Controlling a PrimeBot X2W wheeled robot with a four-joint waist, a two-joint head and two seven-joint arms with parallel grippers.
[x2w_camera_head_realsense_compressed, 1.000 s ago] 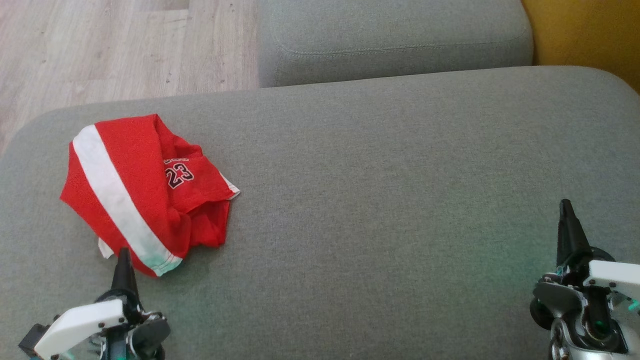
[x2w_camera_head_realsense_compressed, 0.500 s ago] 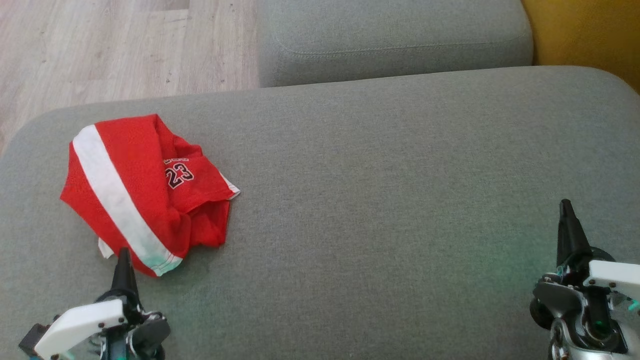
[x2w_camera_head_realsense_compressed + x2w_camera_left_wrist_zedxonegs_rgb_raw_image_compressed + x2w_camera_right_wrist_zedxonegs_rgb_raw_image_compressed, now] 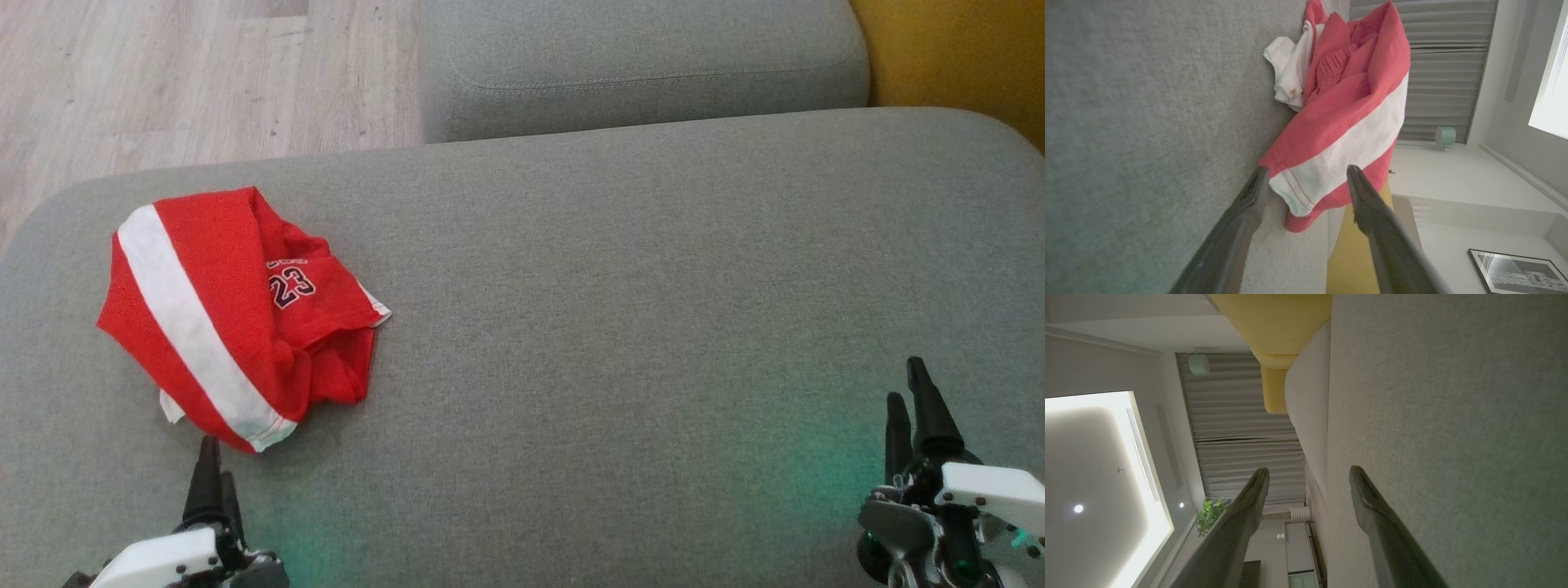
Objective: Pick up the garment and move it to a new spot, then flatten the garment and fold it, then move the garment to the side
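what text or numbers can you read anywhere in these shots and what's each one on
"23": dark outlined digits on the red garment.
Small curved word just above the "23", on the same garment: too blurred to read.
Framed picture in the left wrist view: no text readable.

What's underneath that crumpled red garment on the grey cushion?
The grey cushion lies under the red garment, and a white scrap of cloth pokes out at its near edge. Anything else beneath the folds is covered.

A home living room: grey sofa, wood floor, curtains, potted plant.
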